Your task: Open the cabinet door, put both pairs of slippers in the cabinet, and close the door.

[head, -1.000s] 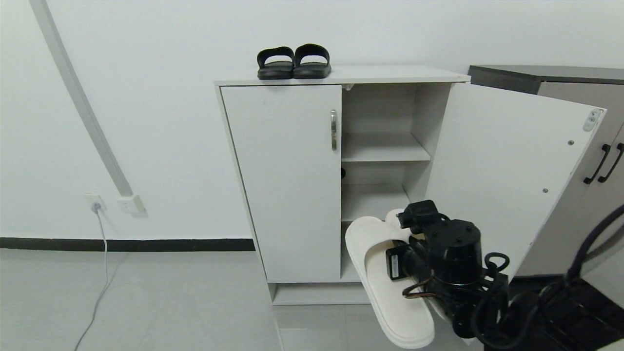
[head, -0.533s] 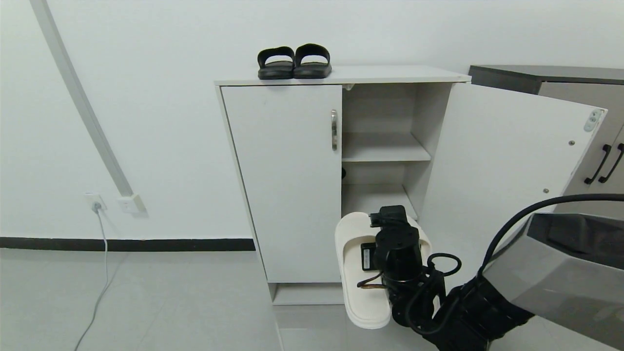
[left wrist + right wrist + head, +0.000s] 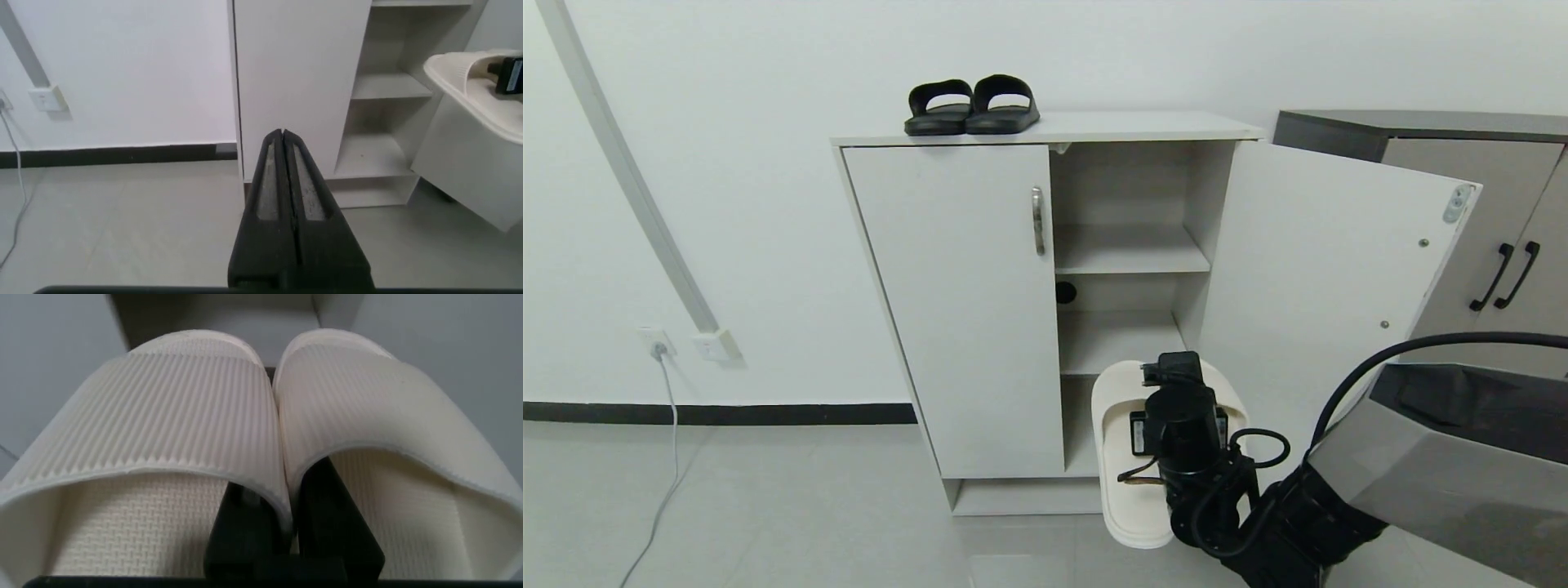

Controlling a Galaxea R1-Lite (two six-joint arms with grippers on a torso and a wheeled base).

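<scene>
A white cabinet [image 3: 947,310] stands against the wall with its left door shut and its right door [image 3: 1323,278] swung open. Inside I see a top shelf [image 3: 1127,249] and a middle shelf [image 3: 1115,339], both bare. A pair of black slippers [image 3: 972,104] sits on the cabinet top. My right gripper [image 3: 1174,371] is shut on a pair of white slippers [image 3: 1117,441], held side by side, toes toward the opening, just before the lower compartment. Its fingers [image 3: 315,510] pinch the two inner edges of the white slippers [image 3: 180,416] together. My left gripper [image 3: 282,143] is shut on nothing, well above the floor, left of the white slippers [image 3: 474,86].
A dark grey cabinet [image 3: 1462,163] with black handles stands right of the open door. A wall socket with a cable [image 3: 658,347] and a slanted wall duct [image 3: 613,155] lie to the left. Grey floor tiles [image 3: 768,506] spread before the cabinet.
The right arm swung the white slippers from a tilt near the open door to point straight at the opening. The head view has since shifted, sliding everything left in the picture.
</scene>
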